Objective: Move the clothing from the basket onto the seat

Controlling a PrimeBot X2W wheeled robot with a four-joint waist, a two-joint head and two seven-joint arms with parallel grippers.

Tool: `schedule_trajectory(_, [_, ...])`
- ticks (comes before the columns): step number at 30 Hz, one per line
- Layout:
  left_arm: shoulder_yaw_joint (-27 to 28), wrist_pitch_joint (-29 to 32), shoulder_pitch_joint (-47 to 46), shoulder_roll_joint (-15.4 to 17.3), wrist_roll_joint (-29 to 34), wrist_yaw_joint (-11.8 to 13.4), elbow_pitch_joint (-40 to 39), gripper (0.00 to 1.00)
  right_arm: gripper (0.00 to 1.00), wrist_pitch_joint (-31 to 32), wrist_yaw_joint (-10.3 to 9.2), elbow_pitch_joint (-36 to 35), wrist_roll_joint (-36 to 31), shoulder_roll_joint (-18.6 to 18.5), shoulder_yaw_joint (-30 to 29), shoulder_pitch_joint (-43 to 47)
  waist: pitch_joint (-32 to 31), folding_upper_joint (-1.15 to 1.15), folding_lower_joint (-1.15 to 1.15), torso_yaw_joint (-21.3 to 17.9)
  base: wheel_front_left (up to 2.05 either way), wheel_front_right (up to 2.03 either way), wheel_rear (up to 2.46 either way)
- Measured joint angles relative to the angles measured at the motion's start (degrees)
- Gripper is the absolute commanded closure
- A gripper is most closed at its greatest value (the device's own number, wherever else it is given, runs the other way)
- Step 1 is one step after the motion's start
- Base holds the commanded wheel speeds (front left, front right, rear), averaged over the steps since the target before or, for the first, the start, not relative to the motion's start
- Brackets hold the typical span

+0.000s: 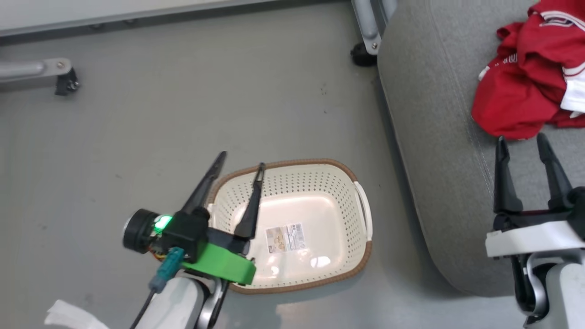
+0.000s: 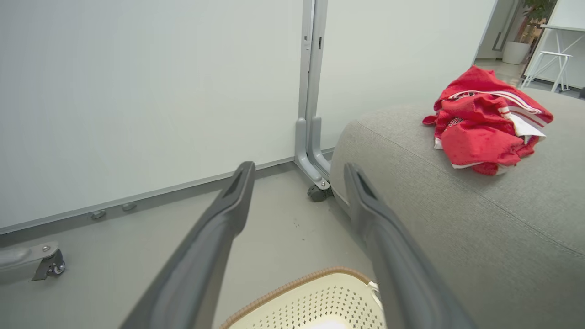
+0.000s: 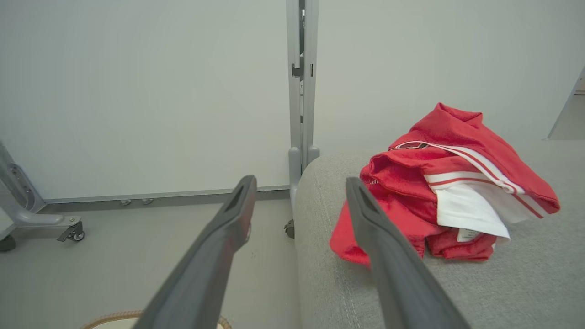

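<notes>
Red clothing [image 1: 525,87] with white panels and striped trim; grey seat [image 1: 438,137]; cream basket [image 1: 338,192], brown rim.

Left gripper [image 1: 242,160] and right gripper [image 1: 521,137] spread wide, empty.

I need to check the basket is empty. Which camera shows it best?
The head view: the basket lies open from above, its floor bare except a label. The left wrist view catches part of its rim and perforated wall; the right wrist view, a sliver of brown rim.
</notes>
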Motion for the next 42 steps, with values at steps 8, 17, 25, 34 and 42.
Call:
schedule_trajectory(8, [9.95,0.00,5.57,0.21,0.00,1.52,-1.59,0.00,0.00,2.43,0.00,-3.65,-0.87,1.42,2.94,4.32,-4.25,0.00,0.00,4.17,0.00,0.00,0.00])
schedule_trajectory(17, [17.25,-0.01,12.28,-1.01,0.94,0.15,-2.81,0.00,0.00,4.49,0.00,-5.16,-1.66,2.59,3.43,8.76,-9.03,0.00,0.00,6.95,0.00,0.00,0.00])
schedule_trajectory(25, [18.81,0.00,17.32,-2.21,2.78,-2.03,-1.77,0.00,0.00,5.78,0.00,-5.28,-1.98,3.45,4.37,12.90,-12.75,0.00,0.00,7.25,0.00,0.00,0.00])
schedule_trajectory(34, [19.79,0.00,19.13,-3.33,3.92,-3.66,-0.42,0.00,0.00,6.44,0.00,-5.33,-2.00,4.13,4.90,15.78,-14.99,0.00,0.00,6.76,0.00,0.00,0.00])
schedule_trajectory(42, [20.52,0.00,19.47,-3.79,5.14,-4.53,1.23,0.00,0.00,6.77,0.00,-5.31,-2.07,4.38,5.20,16.86,-15.75,0.00,0.00,6.64,0.00,0.00,0.00])
